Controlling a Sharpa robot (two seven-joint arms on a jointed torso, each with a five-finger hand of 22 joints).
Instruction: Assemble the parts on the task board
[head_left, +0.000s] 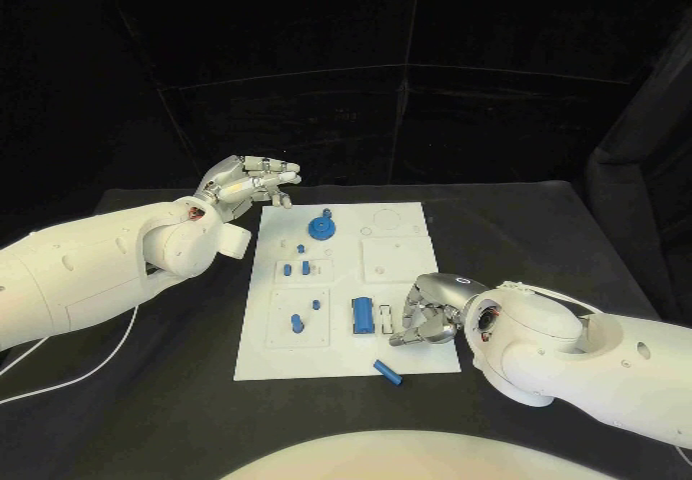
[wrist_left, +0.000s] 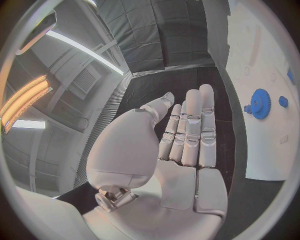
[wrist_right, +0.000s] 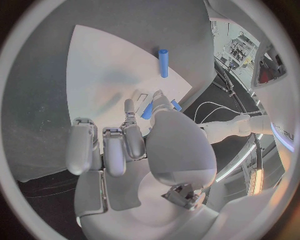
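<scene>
Blue plastic, small and stiff: the flat bar (head_left: 362, 315) at lower centre of the task board (head_left: 411, 365) looks light, best pinched across its narrow sides. Right hand (head_left: 423, 318) crowds beside it, fingers curled, grip unclear. Left hand (head_left: 248, 181), upper left, is only partly open and holding nothing. A loose peg (head_left: 388, 371) sits at the board's bottom edge, gear (head_left: 325, 228) up top.

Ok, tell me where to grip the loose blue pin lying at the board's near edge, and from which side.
Take the blue pin across its middle, coming down from above. It lies flat, partly over the near edge of the task board, so its long sides look free for fingertips while its ends give little to pinch. The right robot hand is closest, probably the easier reach.
</scene>
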